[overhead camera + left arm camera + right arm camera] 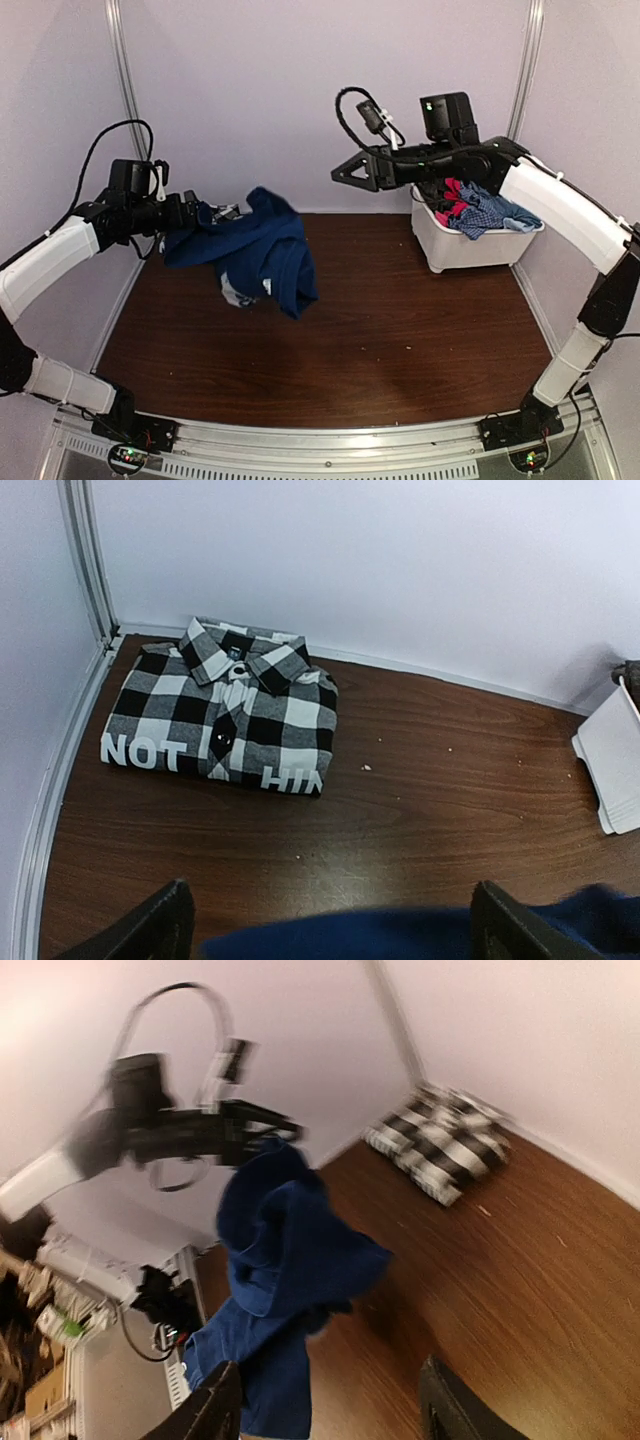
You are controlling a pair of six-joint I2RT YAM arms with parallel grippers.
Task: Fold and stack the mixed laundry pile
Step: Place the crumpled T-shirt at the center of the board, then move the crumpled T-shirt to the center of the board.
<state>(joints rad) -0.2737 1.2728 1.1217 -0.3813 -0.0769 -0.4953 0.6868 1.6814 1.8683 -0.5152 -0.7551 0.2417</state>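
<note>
We find the left gripper [185, 215] open beside the navy garment [265, 250], which hangs above the surface [400, 330]. The right gripper [345, 173] is spread and empty (poised near the bin [470, 245]). The checked shirt [225, 705] lies folded. We judge the navy piece needs spreading flat next.

White "NOT" and seemingly "HIN" (rest folded away) on the checked shirt [222, 706]

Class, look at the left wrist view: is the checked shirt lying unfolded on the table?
No. The checked shirt lies neatly folded into a compact rectangle, collar up, in the table's far corner.
</note>
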